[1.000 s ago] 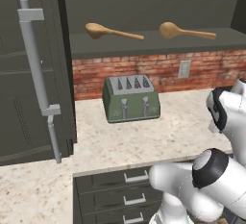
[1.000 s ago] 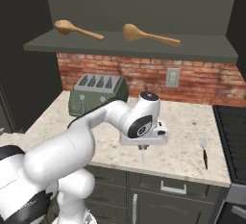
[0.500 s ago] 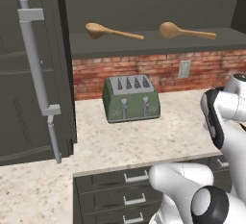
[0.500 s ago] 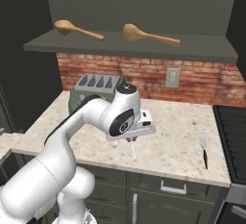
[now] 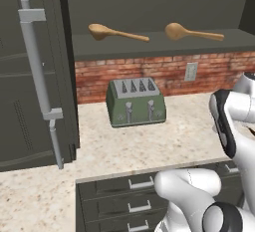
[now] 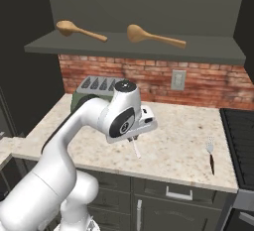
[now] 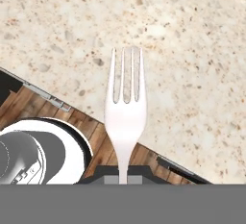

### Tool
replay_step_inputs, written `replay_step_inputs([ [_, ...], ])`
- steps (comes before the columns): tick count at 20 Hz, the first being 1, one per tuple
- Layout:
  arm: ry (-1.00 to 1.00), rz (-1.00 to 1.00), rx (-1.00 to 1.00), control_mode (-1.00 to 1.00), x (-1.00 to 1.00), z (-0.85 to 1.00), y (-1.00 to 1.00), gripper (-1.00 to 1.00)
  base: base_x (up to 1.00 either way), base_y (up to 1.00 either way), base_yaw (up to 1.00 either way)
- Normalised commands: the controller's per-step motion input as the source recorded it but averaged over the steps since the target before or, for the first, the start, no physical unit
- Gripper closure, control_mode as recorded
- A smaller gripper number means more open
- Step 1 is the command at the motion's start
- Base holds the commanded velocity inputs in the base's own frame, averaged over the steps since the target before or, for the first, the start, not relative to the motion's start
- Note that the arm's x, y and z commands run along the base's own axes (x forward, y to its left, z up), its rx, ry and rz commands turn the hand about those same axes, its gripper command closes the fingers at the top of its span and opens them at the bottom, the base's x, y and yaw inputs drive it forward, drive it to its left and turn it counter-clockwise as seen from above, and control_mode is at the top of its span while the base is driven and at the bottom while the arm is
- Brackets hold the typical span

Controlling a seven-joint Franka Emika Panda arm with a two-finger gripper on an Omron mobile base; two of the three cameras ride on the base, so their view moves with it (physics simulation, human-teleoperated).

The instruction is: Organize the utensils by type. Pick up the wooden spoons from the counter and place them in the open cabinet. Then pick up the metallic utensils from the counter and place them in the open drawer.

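My gripper hangs over the counter in front of the toaster, shut on the handle of a white fork. In the hand view the fork points away from my gripper, tines over the counter. A second fork with a dark handle lies on the counter near the stovetop. Two wooden spoons lie on the shelf of the open cabinet; from the right they appear as wooden spoons. The open drawer is out of view.
A green toaster stands against the brick wall. The cabinet door with its long bar handle stands shut at the left. Shut drawers sit under the counter. The black stovetop borders the counter on the right.
The arm has swung left along the counter's front with the fork held in the gripper. The spoons and the dark-handled fork have not moved.
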Motion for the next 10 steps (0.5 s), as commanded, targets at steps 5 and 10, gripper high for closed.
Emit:
replay_step_inputs([
  [5, -0.02, 0.03, 0.0, -1.0, 0.0, 0.01, 0.03, 1.0, 0.0, 0.0, 0.0],
  [10, 0.0, 0.0, 0.0, -1.0, 0.01, 0.0, 0.0, 1.0, 0.0, 0.0, 0.0],
])
